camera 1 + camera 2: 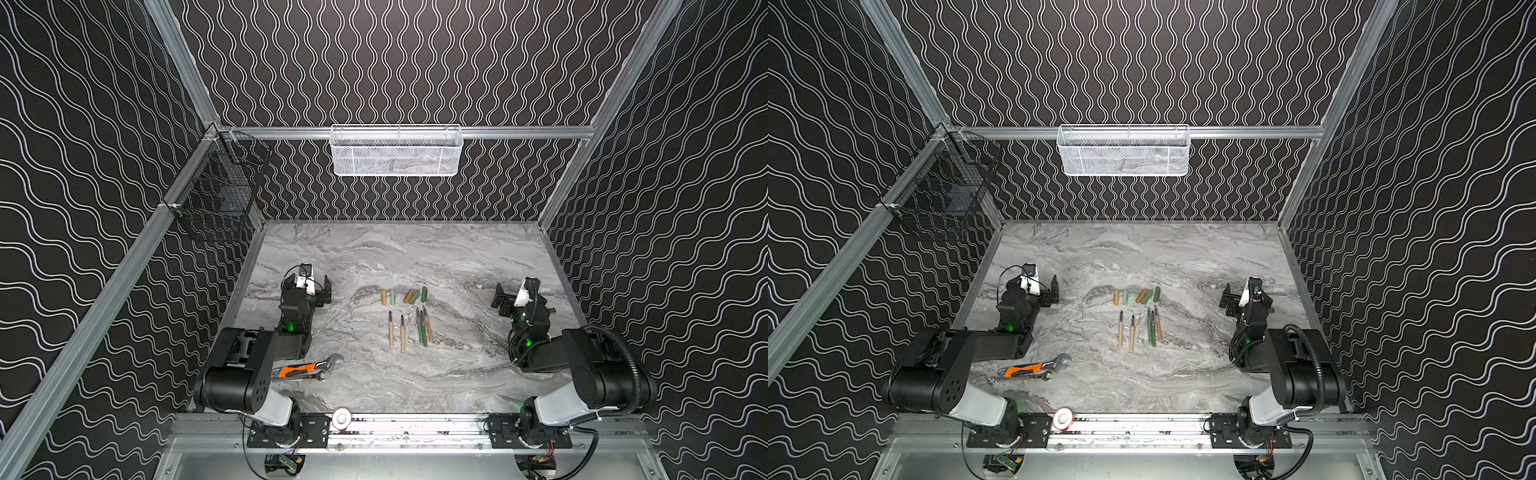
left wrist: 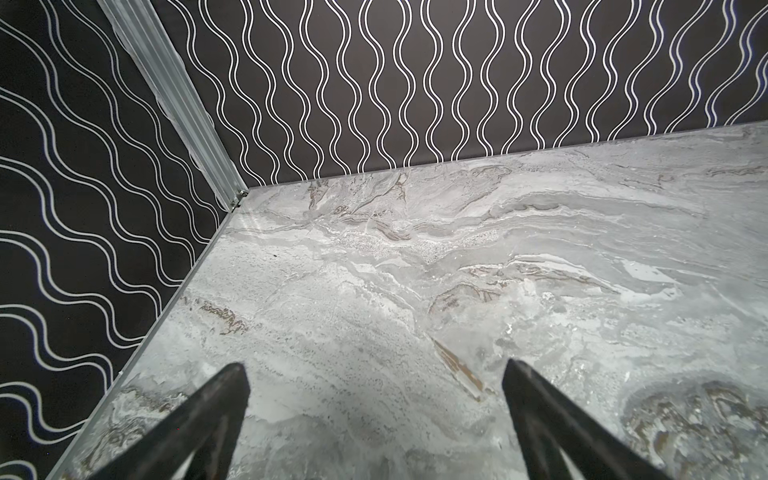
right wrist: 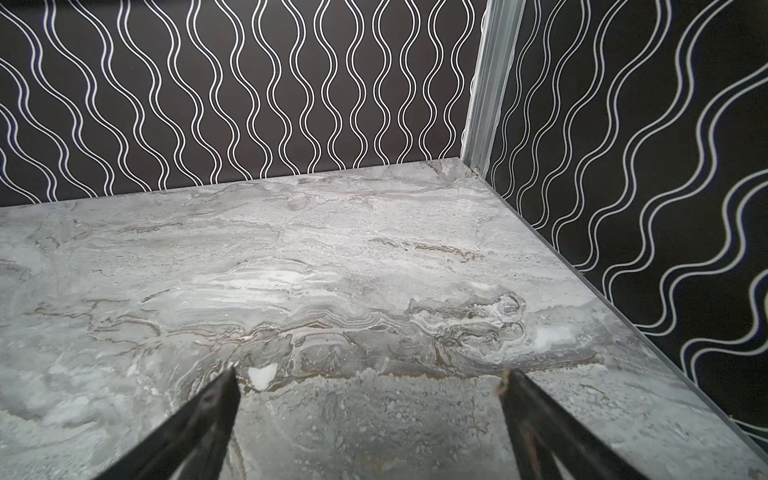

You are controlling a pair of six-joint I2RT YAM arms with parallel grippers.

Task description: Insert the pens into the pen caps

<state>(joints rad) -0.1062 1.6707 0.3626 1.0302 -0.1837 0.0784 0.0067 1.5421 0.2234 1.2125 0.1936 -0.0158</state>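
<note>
Five pens lie midway between left claw and right claw.

You have five pens: three tan and two green. You also have five caps, some tan and some green. Beyond those, count one wrench, one white basket, one black basket, two arms, and one small white knob.

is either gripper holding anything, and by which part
Nothing is held: the left gripper and right gripper are open and empty; the pens and pen caps lie on the table.
</note>
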